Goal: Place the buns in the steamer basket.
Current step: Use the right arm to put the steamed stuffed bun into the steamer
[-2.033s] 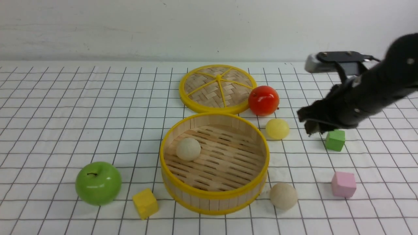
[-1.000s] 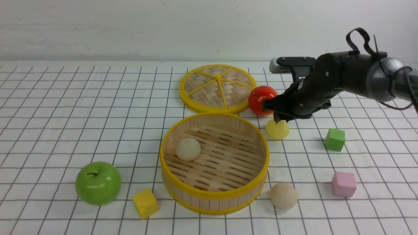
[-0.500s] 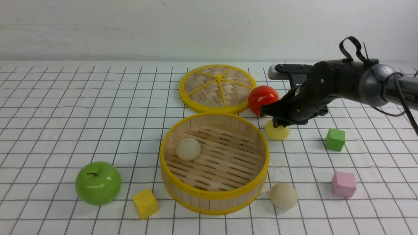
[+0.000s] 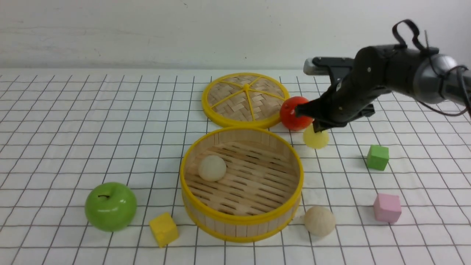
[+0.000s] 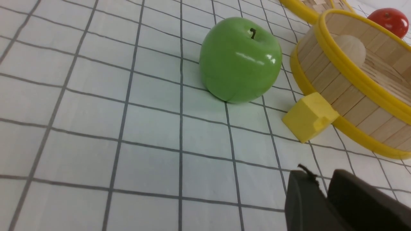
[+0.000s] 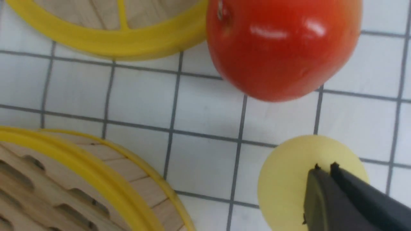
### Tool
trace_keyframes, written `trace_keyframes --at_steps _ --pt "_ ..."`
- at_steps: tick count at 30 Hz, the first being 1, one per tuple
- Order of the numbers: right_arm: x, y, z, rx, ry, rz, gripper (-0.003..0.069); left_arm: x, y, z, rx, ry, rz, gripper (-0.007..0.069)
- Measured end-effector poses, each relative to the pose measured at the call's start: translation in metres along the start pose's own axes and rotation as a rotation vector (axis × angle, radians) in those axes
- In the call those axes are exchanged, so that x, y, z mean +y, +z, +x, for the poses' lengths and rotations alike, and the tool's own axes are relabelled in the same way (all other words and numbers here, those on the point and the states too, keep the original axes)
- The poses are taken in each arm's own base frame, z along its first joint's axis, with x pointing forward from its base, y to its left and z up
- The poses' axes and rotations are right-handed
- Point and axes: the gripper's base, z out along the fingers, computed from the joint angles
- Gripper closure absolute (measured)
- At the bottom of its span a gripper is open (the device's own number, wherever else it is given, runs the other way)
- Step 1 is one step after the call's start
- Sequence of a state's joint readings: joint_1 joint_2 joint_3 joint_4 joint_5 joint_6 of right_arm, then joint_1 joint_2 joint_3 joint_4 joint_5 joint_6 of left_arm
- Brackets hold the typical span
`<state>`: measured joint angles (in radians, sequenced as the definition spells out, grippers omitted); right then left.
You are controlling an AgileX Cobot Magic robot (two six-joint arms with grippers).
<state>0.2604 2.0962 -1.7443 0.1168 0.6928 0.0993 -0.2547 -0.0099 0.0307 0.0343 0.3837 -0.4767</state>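
The steamer basket (image 4: 241, 221) stands mid-table with one cream bun (image 4: 212, 168) on its slatted floor. A second cream bun (image 4: 319, 221) lies on the cloth by the basket's front right. My right gripper (image 4: 316, 129) is shut on the top of the pale yellow bun (image 4: 315, 139), which hangs just above the cloth between the basket and the red apple (image 4: 292, 116). In the right wrist view the gripper (image 6: 325, 166) has its tips pinched together on that bun (image 6: 282, 179). My left gripper (image 5: 318, 175) is low over the cloth near the yellow cube (image 5: 308, 117), jaws slightly apart with nothing between them.
The flat woven lid (image 4: 244, 99) lies behind the basket, touching the red apple. A green apple (image 4: 110, 206) and the yellow cube (image 4: 163, 229) sit front left. A green cube (image 4: 377, 157) and a pink cube (image 4: 387, 208) sit on the right.
My right arm swung in from the right, came down onto the yellow bun and shut on it. The bun has risen slightly off the cloth and shifted a little right.
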Motion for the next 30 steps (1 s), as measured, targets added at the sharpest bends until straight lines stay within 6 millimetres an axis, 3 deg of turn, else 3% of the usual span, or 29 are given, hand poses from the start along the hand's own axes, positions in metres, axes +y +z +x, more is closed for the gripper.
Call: trace_keyframes --at_steps 5,9,13,17,22,25,29,30 --pt "0.014 -0.054 -0.019 -0.1 0.045 -0.087 0.0669 0.0 0.0 0.0 0.0 0.0 0.0 0.0504" --pt "0.031 -0.065 -0.016 -0.074 0.021 -0.181 0.0669 0.0 0.0 0.0 0.0 0.0 0.0 0.05" --pt "0.057 -0.055 -0.003 -0.006 -0.082 -0.251 0.0669 0.0 0.0 0.0 0.0 0.0 0.0 0.0497" --pt "0.089 -0.026 0.019 0.08 -0.18 -0.304 0.0669 0.0 0.0 0.0 0.001 0.0 0.0 0.0494" --pt "0.097 0.014 0.04 0.177 -0.154 -0.288 0.0645 0.0 0.0 0.0 0.001 0.0 0.0 0.0491" --pt "0.094 0.019 0.042 0.188 -0.129 -0.257 0.0592 0.0 0.0 0.0 0.001 0.0 0.0 0.0491" --pt "0.089 0.003 0.036 0.171 -0.163 -0.193 0.0396 0.0 0.0 0.0 0.001 0.0 0.0 0.0491" --pt "0.089 0.003 0.036 0.171 -0.167 -0.19 0.0396 0.0 0.0 0.0 0.001 0.0 0.0 0.0491"
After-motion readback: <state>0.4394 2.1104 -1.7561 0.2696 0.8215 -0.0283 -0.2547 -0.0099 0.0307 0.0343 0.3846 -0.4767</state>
